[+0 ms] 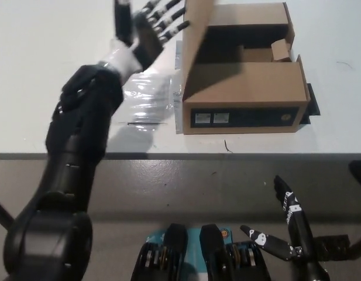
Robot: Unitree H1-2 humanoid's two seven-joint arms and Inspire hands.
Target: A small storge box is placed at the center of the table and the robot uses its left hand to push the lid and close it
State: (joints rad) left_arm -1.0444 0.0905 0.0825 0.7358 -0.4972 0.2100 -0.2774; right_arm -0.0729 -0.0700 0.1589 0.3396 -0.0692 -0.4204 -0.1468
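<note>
Spread fingertips (pixel 168 17) of the left hand (pixel 146 32) press flat against the outer face of the raised lid (pixel 195 35), gripping nothing. The cardboard box (pixel 244 88) sits mid-table (pixel 40 70); it is probably light and may slide, so push high on the stiff flap. The right hand (pixel 282 231) rests low, fingers apart.

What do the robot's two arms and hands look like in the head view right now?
The left arm is bulky, glossy black and segmented, with a white wrist cuff. The left hand shows a dark palm and black fingers banded with silver. The right hand is slim and black, its fingers carrying small white markings.
</note>
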